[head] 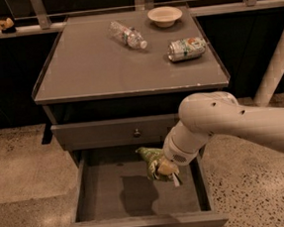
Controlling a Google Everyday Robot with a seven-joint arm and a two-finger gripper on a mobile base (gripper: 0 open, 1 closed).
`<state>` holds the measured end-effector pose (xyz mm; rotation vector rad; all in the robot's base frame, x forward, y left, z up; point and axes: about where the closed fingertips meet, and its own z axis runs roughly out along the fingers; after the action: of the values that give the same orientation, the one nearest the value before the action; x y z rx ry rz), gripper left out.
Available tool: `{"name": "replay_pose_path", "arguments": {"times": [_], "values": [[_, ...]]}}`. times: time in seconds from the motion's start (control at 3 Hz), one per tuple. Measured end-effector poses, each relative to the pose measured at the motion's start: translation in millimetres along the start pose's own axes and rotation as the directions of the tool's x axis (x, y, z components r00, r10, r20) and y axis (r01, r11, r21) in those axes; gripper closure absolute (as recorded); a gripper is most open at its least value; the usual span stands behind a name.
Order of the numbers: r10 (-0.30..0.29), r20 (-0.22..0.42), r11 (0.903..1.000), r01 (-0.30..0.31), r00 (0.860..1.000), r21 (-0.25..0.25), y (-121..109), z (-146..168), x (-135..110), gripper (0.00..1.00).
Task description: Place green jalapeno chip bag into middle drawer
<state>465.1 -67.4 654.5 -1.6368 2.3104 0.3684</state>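
The green jalapeno chip bag (150, 162) is crumpled and held in my gripper (165, 170), which is shut on it. The bag hangs above the inside of the open middle drawer (139, 198), toward its right rear, casting a shadow on the drawer floor. My white arm (222, 123) reaches in from the right. The drawer is pulled out toward the camera. The closed drawer front with a round knob (137, 133) sits just above it.
On the cabinet top (88, 70) lie a clear plastic bottle (128, 35), a silver-green can (187, 48) on its side and a pale bowl (165, 16). A white post (277, 64) stands at the right. Speckled floor surrounds the cabinet.
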Motion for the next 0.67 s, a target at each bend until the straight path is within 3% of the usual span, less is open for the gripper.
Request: {"name": "replay_pose_path", "arguments": {"times": [0.33,0.67], "values": [[0.077,0.019,0.9968,-0.077,0.997,-0.02,-19,43,13,1.0],[0.164,0.029,0.9851,-0.163,0.986,-0.055,-46,83,23,1.0]]}}
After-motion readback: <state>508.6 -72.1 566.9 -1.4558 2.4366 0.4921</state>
